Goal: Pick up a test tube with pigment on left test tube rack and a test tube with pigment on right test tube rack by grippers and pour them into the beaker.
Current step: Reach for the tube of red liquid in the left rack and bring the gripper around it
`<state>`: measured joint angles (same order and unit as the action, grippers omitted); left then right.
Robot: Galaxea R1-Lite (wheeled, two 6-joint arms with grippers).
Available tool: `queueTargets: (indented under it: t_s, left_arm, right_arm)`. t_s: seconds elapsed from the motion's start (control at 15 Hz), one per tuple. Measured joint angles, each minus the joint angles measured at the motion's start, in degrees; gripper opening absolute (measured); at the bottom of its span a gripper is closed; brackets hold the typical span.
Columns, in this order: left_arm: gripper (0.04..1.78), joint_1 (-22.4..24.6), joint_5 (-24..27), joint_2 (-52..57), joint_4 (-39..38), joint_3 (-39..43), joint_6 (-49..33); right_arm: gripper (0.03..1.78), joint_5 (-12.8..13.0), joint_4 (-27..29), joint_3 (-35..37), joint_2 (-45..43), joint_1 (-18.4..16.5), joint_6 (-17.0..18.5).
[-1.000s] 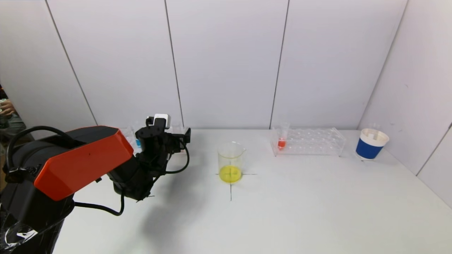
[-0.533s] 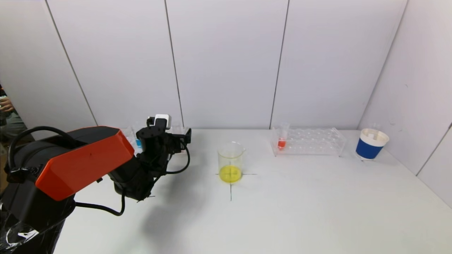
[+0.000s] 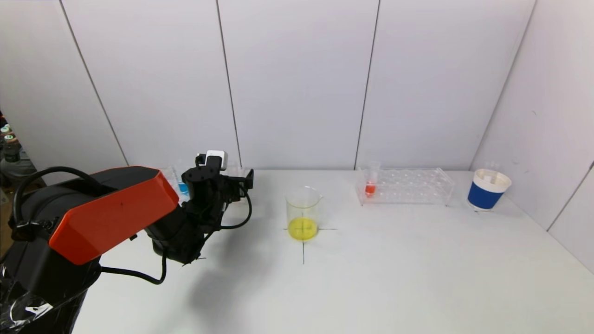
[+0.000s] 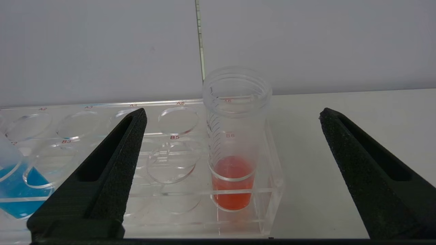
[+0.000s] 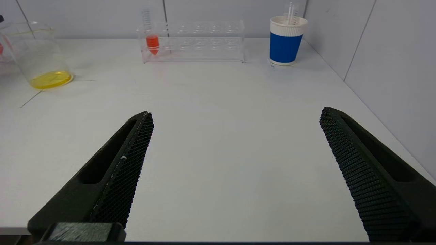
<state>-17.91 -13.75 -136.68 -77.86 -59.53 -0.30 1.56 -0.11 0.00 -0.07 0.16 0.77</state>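
— How do our fingers stand at the left test tube rack (image 4: 163, 163)?

— Our left gripper (image 4: 231, 143) has its fingers (image 4: 112, 163) spread wide and empty, touching nothing. Between them, in the wrist view, stands an upright test tube of red pigment (image 4: 233, 180) in the rack's end hole; a tube of blue pigment (image 4: 13, 190) sits further along. In the head view this rack lies at ten o'clock from the beaker (image 3: 303, 211), largely hidden by our arm.

— And the right?

— Our right gripper (image 5: 235, 149) hangs above bare table, fingers (image 5: 126, 166) equally wide, holding nothing. The right test tube rack (image 3: 406, 186) sits at two o'clock from the beaker, a red-pigment tube (image 3: 371, 182) upright at its near end.

— The room?

— A white table (image 3: 394, 278) with a black cross under the beaker, which holds yellow liquid. A blue-and-white paper cup (image 3: 487, 189) stands beyond the right rack. Pale panelled walls (image 3: 297, 83) close it in.
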Motion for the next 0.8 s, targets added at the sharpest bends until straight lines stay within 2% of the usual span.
queueTargets:
  t_s: [0.8]
  left_arm:
    - [1.77,-0.02,-0.07,-0.23,1.21,-1.46,0.06]
  right_arm:
    - [1.77,0.0,0.0,0.0,0.0,0.0,0.0]
